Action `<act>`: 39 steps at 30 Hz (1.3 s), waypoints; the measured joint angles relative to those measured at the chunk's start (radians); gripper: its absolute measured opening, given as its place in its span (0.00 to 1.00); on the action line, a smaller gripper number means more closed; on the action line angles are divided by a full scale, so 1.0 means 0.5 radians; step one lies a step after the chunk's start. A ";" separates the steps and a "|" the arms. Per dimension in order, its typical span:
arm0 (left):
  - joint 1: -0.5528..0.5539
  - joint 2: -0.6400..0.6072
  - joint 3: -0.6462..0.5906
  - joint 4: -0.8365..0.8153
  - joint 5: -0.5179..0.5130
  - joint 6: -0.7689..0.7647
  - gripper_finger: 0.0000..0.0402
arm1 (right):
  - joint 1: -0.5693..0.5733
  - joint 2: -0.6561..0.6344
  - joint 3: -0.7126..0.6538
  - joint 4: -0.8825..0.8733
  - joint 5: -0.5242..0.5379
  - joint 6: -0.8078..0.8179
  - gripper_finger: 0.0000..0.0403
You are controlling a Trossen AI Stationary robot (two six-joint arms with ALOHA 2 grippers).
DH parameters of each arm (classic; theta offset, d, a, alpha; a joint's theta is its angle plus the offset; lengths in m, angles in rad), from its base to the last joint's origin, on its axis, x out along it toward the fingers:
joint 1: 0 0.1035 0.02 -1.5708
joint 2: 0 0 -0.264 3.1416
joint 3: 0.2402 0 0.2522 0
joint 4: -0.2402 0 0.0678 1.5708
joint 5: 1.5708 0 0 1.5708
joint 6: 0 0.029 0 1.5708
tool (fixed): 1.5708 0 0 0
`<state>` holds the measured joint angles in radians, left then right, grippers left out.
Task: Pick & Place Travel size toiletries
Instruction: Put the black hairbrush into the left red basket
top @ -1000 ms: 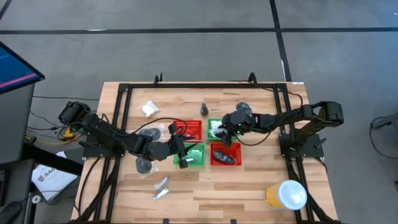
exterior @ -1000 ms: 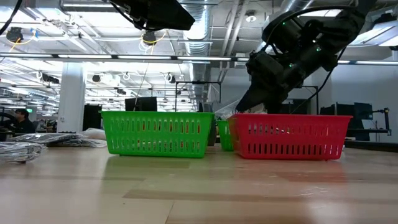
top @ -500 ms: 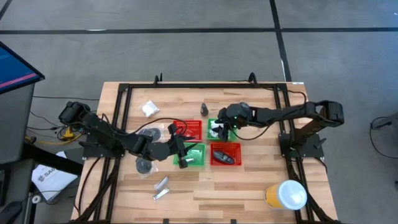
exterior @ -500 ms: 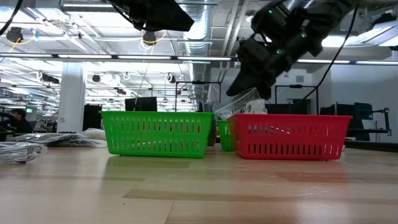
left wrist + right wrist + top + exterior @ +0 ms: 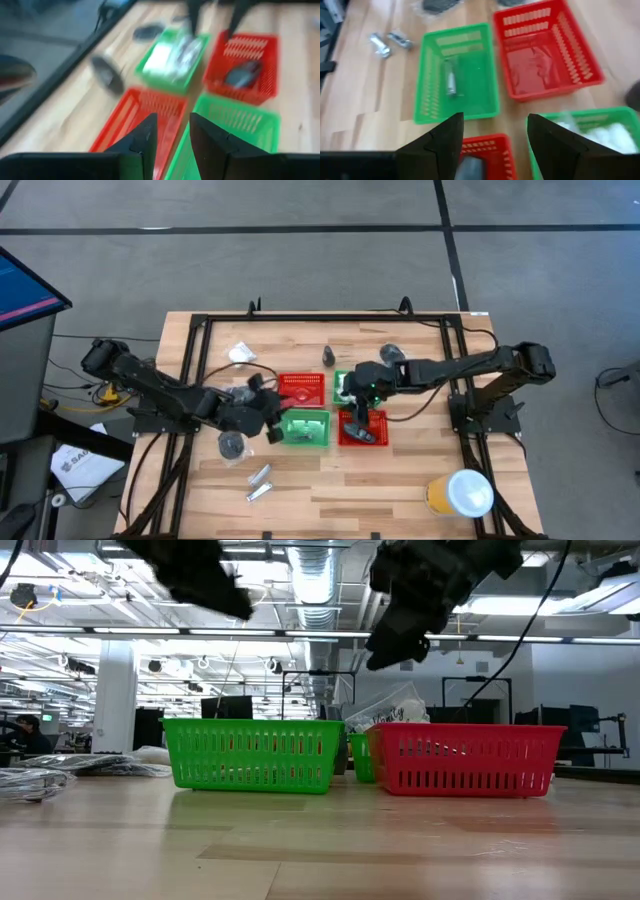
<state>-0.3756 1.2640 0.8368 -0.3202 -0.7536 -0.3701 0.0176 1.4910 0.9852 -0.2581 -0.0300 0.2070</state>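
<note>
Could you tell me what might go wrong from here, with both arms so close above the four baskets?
1. The left gripper and right gripper both hover over the tight cluster of baskets, so the arms might collide if they move inward.
2. The white packets look heaped in the far green basket, poking above its rim in the low view; one could spill.
3. The right fingers, about half open, may catch the red basket rim.

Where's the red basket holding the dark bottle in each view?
High view: red basket, front right of the four baskets.
Low view: right of centre, nearest the camera.
Left wrist view: upper right.
Right wrist view: bottom edge, between the fingers.
Shared landmark: the green basket of white packets, directly beside it.
</note>
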 joint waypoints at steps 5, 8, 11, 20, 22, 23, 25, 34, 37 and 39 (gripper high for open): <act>0.001 -0.138 -0.002 -0.460 0.045 -0.355 0.26 | 0.112 0.000 0.004 0.009 0.001 0.005 0.51; 0.003 -0.166 -0.002 -0.630 0.075 -0.501 0.26 | 0.168 0.000 0.005 0.013 0.000 0.040 0.50; 0.016 -0.169 -0.002 -0.786 0.091 -0.637 0.26 | 0.217 0.000 0.005 0.019 0.000 0.101 0.51; 0.241 -0.177 -0.086 -1.085 0.270 -0.968 0.26 | 0.373 0.000 0.005 0.022 0.001 0.125 0.49; 0.333 -0.179 -0.149 -1.085 0.419 -0.969 0.26 | 0.404 0.000 0.005 0.023 0.002 0.157 0.49; 0.378 -0.178 -0.186 -1.088 0.481 -0.967 0.26 | 0.418 0.000 0.005 0.023 0.002 0.173 0.49; 0.462 -0.184 -0.254 -1.090 0.559 -0.967 0.26 | 0.443 0.000 0.005 0.023 0.004 0.197 0.48; 0.695 -0.201 -0.434 -1.082 0.729 -0.962 0.35 | 0.529 0.000 0.005 0.027 0.008 0.201 0.46; 0.720 -0.201 -0.464 -1.078 0.740 -0.962 0.41 | 0.539 0.000 0.005 0.027 0.008 0.201 0.46; 0.726 -0.201 -0.471 -1.072 0.745 -0.962 0.45 | 0.539 0.000 0.005 0.027 0.009 0.201 0.46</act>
<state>-0.0123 1.1637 0.6011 -0.8563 -0.3809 -0.8510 0.2871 1.4910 0.9874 -0.2447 -0.0257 0.3077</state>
